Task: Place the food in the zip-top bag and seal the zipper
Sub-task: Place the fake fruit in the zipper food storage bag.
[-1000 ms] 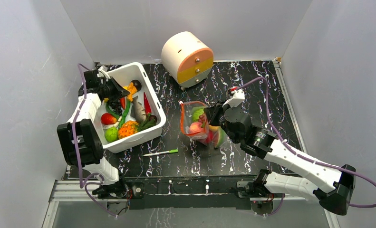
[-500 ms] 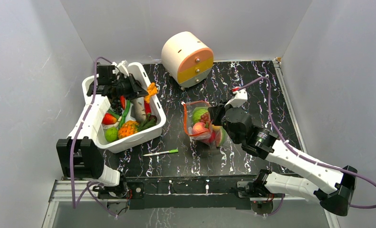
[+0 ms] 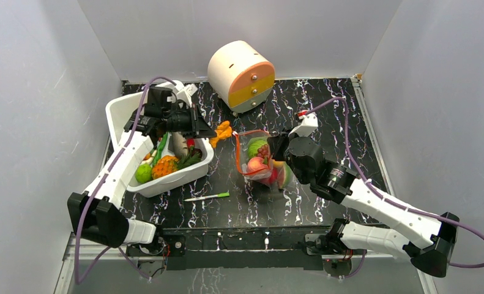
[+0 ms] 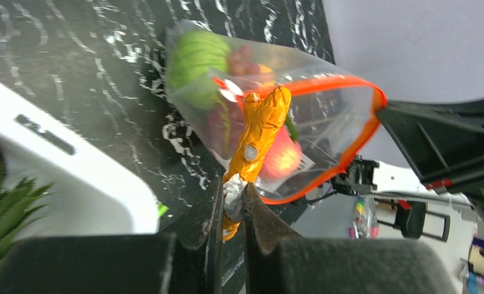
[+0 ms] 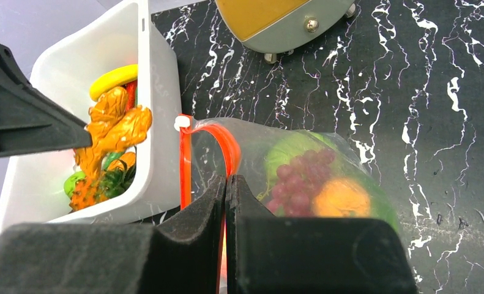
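1. You have two claws, one clear bag [image 3: 259,164], one white bin [image 3: 118,112], one thin stick [image 3: 207,196] and one round box [image 3: 242,74].
2. At least four toy foods [image 5: 300,177] sit in the bag: green, purple, orange and pink.
3. Your left claw [image 4: 232,197] is clamped on one orange food [image 4: 261,130], just beside the bag's open mouth, between bin and bag.
4. Your right claw [image 5: 226,191] is pinched tight on the bag's red strip [image 5: 185,160], on the side of the mouth across from the orange food.
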`<action>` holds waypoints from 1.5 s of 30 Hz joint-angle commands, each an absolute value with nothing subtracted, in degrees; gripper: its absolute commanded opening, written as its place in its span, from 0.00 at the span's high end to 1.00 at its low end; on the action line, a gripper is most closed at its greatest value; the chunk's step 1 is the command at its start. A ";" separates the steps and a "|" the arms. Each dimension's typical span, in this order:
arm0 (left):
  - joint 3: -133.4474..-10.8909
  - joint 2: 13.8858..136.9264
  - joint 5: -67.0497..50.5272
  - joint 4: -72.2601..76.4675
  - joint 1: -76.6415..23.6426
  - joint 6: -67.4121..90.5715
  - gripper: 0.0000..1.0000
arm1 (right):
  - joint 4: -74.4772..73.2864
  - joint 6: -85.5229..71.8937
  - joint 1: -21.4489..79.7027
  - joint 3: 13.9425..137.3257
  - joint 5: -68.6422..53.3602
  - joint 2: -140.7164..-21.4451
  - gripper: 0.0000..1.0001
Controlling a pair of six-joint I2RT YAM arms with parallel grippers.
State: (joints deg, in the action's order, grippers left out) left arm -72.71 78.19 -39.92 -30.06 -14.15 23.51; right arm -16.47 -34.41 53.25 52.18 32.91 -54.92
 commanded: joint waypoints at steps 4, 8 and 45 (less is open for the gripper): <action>-70.32 73.98 -42.88 -25.67 -22.11 30.35 1.00 | -13.25 -35.07 53.43 55.56 32.43 -54.77 1.00; -68.76 74.04 -42.09 -21.70 -26.62 33.79 1.00 | -12.04 -34.32 53.43 55.65 31.10 -54.10 1.00; -65.80 72.27 -30.31 -16.75 -33.33 29.43 0.43 | -6.93 -23.73 53.44 50.44 17.10 -50.97 1.00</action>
State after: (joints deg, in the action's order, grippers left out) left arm -65.78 79.40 -31.83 -18.39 -33.12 35.05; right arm -8.80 -27.97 53.25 49.80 15.18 -54.28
